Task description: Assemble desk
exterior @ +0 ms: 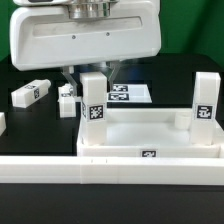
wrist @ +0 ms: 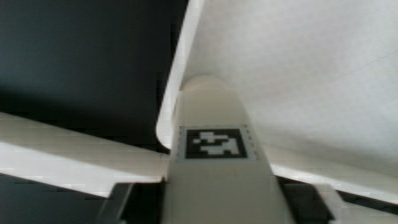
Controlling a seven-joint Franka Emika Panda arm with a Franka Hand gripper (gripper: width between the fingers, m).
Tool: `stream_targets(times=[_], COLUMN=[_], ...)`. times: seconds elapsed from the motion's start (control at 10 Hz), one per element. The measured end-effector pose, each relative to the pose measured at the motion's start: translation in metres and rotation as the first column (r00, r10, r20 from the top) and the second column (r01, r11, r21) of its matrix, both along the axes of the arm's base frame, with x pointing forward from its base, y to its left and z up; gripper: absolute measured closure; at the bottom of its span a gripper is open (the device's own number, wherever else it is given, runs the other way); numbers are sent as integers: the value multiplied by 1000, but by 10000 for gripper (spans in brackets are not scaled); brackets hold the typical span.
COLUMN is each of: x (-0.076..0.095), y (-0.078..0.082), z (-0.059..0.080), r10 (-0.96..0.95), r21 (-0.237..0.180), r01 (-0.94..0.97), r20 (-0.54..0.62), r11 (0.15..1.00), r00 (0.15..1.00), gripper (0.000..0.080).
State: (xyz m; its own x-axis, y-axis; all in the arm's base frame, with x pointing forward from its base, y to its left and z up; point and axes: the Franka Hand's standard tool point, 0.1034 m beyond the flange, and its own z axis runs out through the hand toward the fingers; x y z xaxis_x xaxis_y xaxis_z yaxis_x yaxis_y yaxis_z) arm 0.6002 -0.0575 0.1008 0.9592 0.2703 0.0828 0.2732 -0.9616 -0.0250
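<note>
- Desk tabletop (exterior: 110, 148) lies rim-up at the worktop's near edge, against the border bar (exterior: 60, 176).
- Gripper (exterior: 92, 76) straddles the upright leg (exterior: 95, 104) at a tabletop corner; its fingers (wrist: 132, 202) press on it.
- Second upright leg (exterior: 203, 98) stands at another corner.
- First loose leg (exterior: 30, 92) and second loose leg (exterior: 67, 100) lie toward the far edge.

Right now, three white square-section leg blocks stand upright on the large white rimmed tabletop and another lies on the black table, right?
No, the exterior view shows only two upright on the large white rimmed tabletop: one white square-section leg block at that view's left, another at its right. A third lies on the black table.
</note>
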Motion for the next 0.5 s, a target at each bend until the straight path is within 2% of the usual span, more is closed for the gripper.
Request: stream_targets(times=[0.3,0.5], x=[0,1], y=[0,0], z=[0,1], r10=[-257,-467], r21=[27,36], r01=[258,468], r20=[-13,-29], r11=[966,883], r00=[966,884], gripper=[511,510])
